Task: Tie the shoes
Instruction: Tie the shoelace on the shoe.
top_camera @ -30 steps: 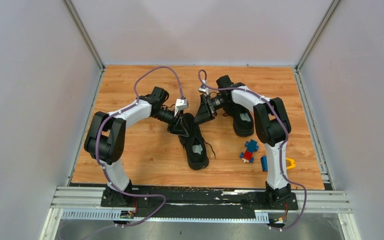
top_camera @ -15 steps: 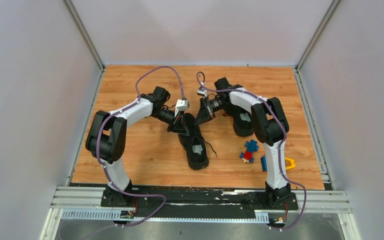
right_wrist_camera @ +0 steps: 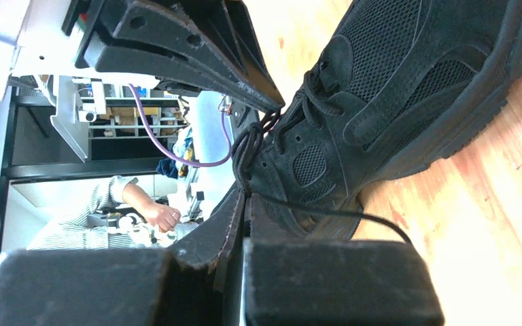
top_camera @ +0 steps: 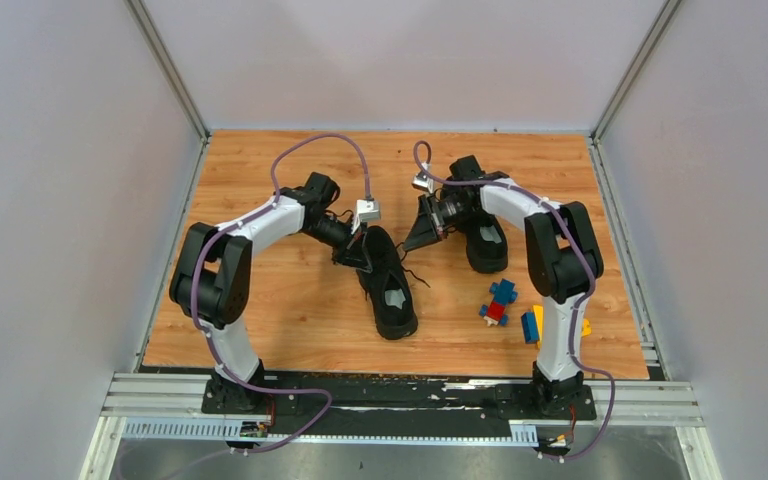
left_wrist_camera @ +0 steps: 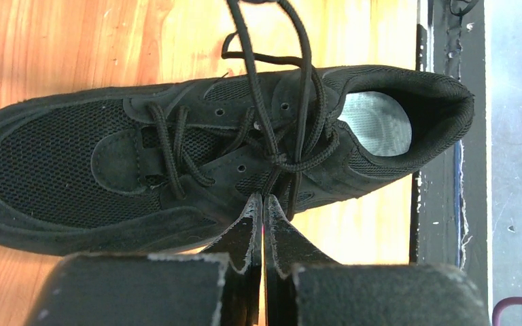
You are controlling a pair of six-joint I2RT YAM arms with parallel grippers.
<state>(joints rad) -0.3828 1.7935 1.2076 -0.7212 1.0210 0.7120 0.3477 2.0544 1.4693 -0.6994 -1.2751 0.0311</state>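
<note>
One black shoe [top_camera: 392,292] lies mid-table with its toe toward the back. In the left wrist view this shoe [left_wrist_camera: 75,170] fills the frame, its laces [left_wrist_camera: 292,102] crossed above a small knot. My left gripper [top_camera: 357,258] [left_wrist_camera: 264,198] sits at the shoe's left side, shut on a lace strand coming down from the knot. My right gripper [top_camera: 412,243] [right_wrist_camera: 246,197] is to the shoe's right, shut on another lace [right_wrist_camera: 248,146], whose loose end [right_wrist_camera: 353,217] trails over the wood. The second shoe [top_camera: 486,245] lies under the right arm, partly hidden.
Small toy blocks in blue and red [top_camera: 500,300] and in blue and yellow [top_camera: 533,326] lie near the right arm's base. Grey walls close in the wooden table [top_camera: 290,310] on three sides. A person's hand [right_wrist_camera: 156,214] shows beyond the table in the right wrist view.
Both grippers have closed on laces. The right gripper has drawn back to the right, away from the middle shoe. The left gripper has stayed almost in place.
</note>
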